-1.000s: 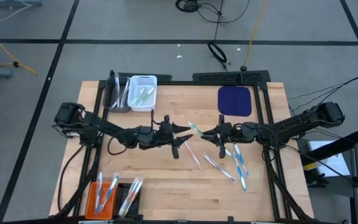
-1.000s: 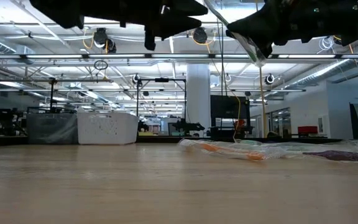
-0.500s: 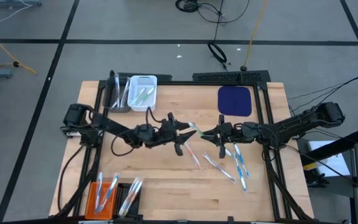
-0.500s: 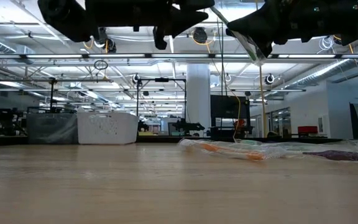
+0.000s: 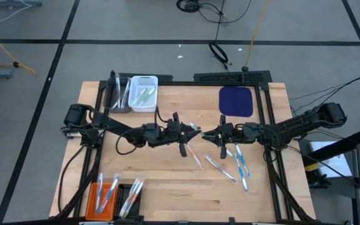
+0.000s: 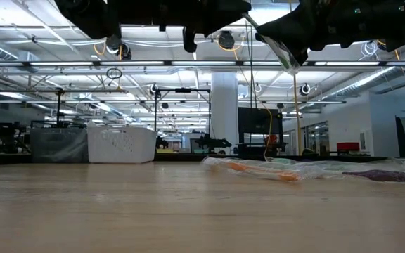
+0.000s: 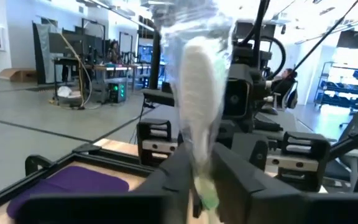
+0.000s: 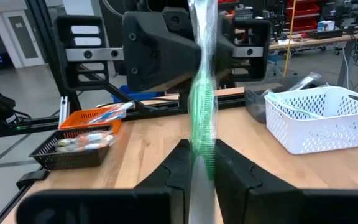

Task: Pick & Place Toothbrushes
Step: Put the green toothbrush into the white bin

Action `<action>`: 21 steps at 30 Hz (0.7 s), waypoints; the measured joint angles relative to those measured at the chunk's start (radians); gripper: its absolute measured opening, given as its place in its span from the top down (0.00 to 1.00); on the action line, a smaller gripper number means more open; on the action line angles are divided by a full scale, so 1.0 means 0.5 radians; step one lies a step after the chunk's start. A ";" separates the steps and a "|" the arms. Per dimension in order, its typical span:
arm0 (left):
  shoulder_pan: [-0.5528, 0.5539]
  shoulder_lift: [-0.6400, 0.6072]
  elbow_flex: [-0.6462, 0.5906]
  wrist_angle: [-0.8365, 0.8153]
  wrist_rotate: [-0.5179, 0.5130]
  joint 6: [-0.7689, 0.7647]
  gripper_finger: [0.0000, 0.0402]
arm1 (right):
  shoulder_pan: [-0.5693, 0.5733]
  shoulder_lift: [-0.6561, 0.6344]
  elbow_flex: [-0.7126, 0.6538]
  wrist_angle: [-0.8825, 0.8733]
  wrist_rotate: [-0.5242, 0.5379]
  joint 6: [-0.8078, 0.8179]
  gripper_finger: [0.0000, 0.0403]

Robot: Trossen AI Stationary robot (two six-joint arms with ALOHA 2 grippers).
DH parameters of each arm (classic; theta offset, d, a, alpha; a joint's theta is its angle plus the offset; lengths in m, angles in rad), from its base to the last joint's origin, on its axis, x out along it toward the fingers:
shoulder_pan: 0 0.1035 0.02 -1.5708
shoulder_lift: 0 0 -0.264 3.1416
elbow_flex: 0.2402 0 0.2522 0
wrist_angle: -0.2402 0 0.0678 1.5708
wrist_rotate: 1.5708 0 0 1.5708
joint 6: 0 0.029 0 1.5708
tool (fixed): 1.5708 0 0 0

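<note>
A toothbrush with a green handle in a clear wrapper (image 5: 197, 129) is held in the air over the table's middle, between my two grippers. My left gripper (image 5: 190, 129) comes from the left and is closing on it. My right gripper (image 5: 207, 134) comes from the right and is shut on it. The two grippers face each other, a short way apart. Several more wrapped toothbrushes (image 5: 237, 164) lie flat on the table below and to the near side of my right gripper. One pink one (image 5: 194, 157) lies near the middle. My left gripper is closing on the wrapped toothbrush (image 7: 199, 155) between its two fingers, at the green stretch of the handle (image 7: 207, 200). The fingers come level from the table's left and lie across it. The toothbrush is clear of the table. My right gripper pinches the same toothbrush between its two fingers at its green handle (image 8: 202, 142). The fingers come level from the table's right and lie across it. The low view shows the toothbrush (image 6: 285, 53) slanting down past the fingers, high above the table.
A white basket (image 5: 144, 93) and a grey one (image 5: 119, 99) holding toothbrushes stand at the far left. An orange basket (image 5: 104, 196) and a black one (image 5: 130, 199) stand at the near left. A dark blue mat (image 5: 236, 101) lies at the far right.
My left gripper has gone toward the table's right edge, up to the toothbrush that my right gripper holds in the air. My right gripper and the toothbrush have kept still.
</note>
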 joint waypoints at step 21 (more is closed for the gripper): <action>0.001 -0.029 0.000 -0.122 -0.008 -0.046 0.99 | -0.001 0.000 0.000 -0.017 -0.002 -0.063 0.64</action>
